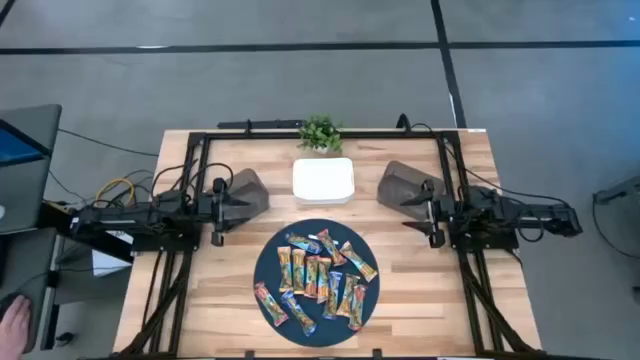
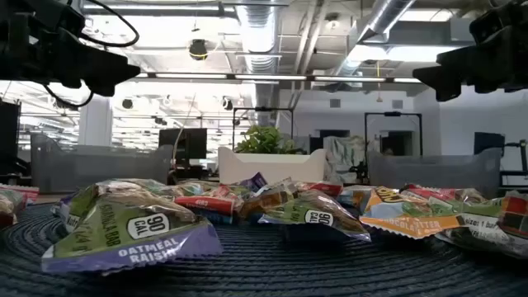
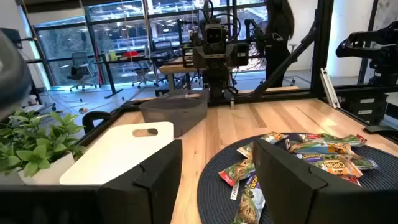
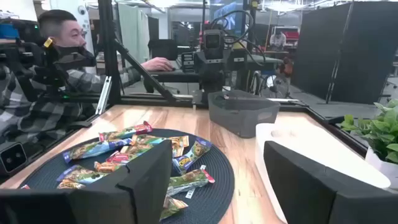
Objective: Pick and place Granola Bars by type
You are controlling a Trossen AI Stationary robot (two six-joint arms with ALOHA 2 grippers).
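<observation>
**Both arms waiting, bars piled on the mat**

While you are looking across the table from left to right, the left gripper [image 1: 242, 211] is hovering at the left side with its fingers spread and nothing between them, just above a grey bin [image 1: 247, 190]. Between the arms, the Granola Bars [image 1: 320, 278] are lying in a loose heap on a dark round mat [image 1: 268, 262] at the near middle, and an open white box [image 1: 323, 181] is sitting just beyond it. At the right, the right gripper [image 1: 408, 213] is hanging wide apart and empty over a second grey bin [image 1: 403, 186].
</observation>
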